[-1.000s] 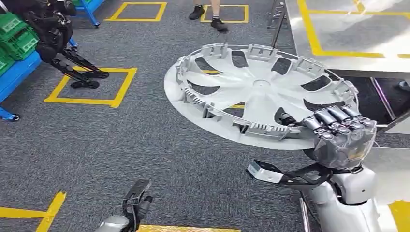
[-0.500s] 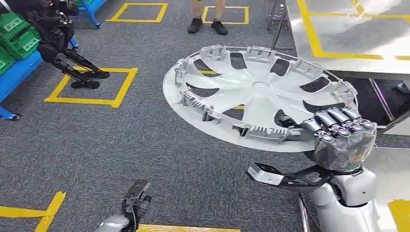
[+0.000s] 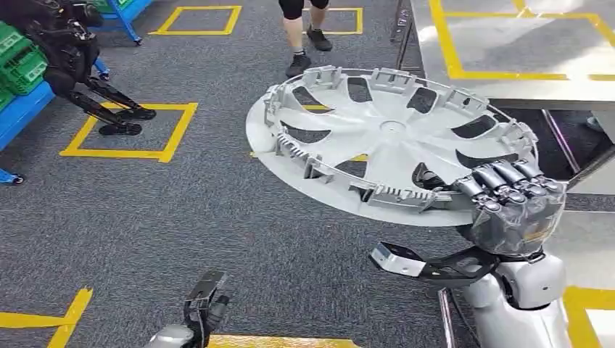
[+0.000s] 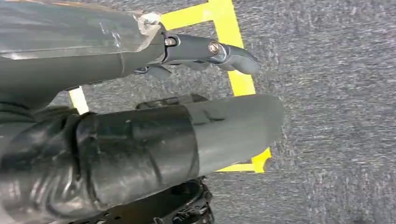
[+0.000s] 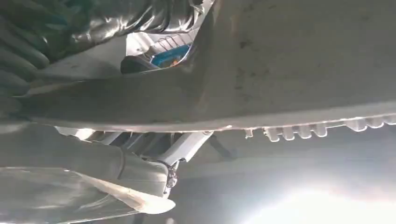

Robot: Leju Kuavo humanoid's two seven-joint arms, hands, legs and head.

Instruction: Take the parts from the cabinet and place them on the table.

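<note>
A large silver wheel cover (image 3: 384, 138) is held level, inner side up, over the grey carpet in the head view. My right hand (image 3: 515, 206) grips its near right rim, fingers curled over the edge. In the right wrist view the cover's underside (image 5: 289, 70) spans the picture, with my right hand (image 5: 70, 28) wrapped on its rim. The steel table (image 3: 508, 51) with yellow tape lines lies beyond the cover at the upper right. My left hand (image 3: 203, 308) hangs low near the bottom edge and holds nothing; the left wrist view has its fingers (image 4: 205, 49) stretched out above the carpet.
A person's legs (image 3: 301, 36) stand just beyond the cover. A dark legged robot (image 3: 80, 65) stands at the far left by a blue rack with green crates (image 3: 22, 65). Yellow tape squares (image 3: 130, 130) mark the carpet. Table legs (image 3: 558, 138) run down at right.
The whole view has shifted a little, so the camera has moved. The person has stepped nearer the cover. My right hand keeps its grip on the cover; the left hand hangs as before.
</note>
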